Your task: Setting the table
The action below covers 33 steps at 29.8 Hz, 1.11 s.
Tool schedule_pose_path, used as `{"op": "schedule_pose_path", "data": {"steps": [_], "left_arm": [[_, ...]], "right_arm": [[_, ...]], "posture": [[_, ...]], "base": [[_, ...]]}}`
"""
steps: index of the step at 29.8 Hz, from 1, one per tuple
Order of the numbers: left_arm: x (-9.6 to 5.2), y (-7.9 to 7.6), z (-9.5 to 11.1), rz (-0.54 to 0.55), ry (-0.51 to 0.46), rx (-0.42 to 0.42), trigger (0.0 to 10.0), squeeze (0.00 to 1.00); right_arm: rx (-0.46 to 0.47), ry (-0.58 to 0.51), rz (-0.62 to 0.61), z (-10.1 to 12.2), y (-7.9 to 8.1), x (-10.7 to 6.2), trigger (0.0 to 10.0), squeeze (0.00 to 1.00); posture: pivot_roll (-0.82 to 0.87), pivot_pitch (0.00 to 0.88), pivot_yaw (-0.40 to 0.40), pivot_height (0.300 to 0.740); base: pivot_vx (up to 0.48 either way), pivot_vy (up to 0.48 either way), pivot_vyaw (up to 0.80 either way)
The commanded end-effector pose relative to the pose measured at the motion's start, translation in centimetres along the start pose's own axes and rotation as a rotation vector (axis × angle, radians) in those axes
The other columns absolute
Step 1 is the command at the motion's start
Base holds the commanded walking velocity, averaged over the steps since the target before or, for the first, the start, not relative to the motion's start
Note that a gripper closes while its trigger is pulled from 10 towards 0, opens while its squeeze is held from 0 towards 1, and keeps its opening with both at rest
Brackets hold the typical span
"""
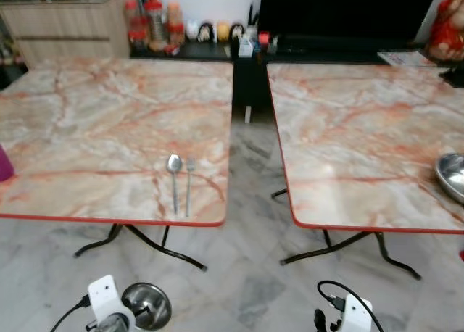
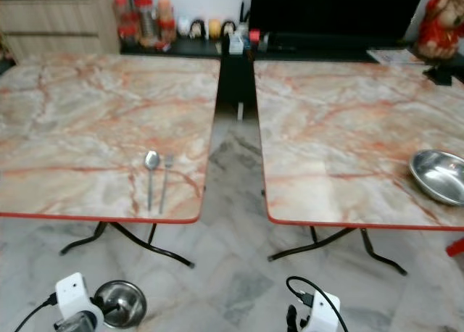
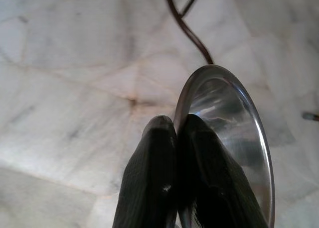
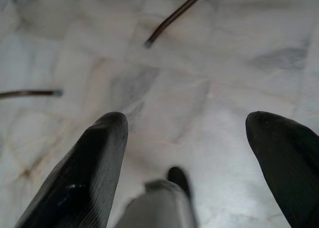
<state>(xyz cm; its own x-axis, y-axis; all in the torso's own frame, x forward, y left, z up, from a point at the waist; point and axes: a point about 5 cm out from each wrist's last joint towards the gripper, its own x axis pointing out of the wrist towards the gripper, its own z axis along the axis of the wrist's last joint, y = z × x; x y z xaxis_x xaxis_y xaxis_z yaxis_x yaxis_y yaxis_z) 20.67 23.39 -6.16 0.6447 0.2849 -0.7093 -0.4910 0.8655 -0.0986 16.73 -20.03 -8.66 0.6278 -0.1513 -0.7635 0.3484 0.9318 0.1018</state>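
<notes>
Two marble-patterned tables stand side by side. On the left table (image 1: 109, 114), near its front edge, a spoon (image 1: 174, 174) and a fork (image 1: 189, 181) lie parallel. A steel bowl (image 2: 439, 175) rests on the right table. Low by my left side I hold a second steel bowl (image 1: 147, 305), and my left gripper (image 3: 172, 133) is shut on its rim (image 3: 219, 118), over the floor. My right gripper (image 4: 197, 133) hangs open over the floor tiles with nothing between its fingers.
A narrow gap of marble floor (image 1: 250, 201) runs between the tables, with dark curved table legs (image 1: 145, 241) beneath. Behind stand a black TV unit (image 1: 341, 13), jars and small items (image 1: 156, 24), and a wooden cabinet (image 1: 65, 24). A purple object (image 1: 4, 164) sits at the left table's edge.
</notes>
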Motion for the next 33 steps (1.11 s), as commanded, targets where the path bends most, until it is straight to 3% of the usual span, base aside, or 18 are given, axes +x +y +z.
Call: {"op": "schedule_pose_path", "data": {"steps": [1, 33], "left_arm": [[-0.04, -0.31, -0.25, -0.003, 0.005, -0.009, 10.0, 0.0], [-0.11, -0.29, -0.53, -0.008, 0.011, -0.003, 10.0, 0.0]], "right_arm": [[-0.002, -0.009, -0.019, 0.22, -0.69, -0.03, 10.0, 0.0], [-0.007, -0.011, -0.021, 0.15, -0.96, -0.09, 10.0, 0.0]], "posture": [[-0.03, 0.0, -0.021, 0.74], [-0.04, 0.0, -0.016, 0.74]], "base": [[0.0, -0.352, 0.0], [0.0, -0.344, 0.0]]}}
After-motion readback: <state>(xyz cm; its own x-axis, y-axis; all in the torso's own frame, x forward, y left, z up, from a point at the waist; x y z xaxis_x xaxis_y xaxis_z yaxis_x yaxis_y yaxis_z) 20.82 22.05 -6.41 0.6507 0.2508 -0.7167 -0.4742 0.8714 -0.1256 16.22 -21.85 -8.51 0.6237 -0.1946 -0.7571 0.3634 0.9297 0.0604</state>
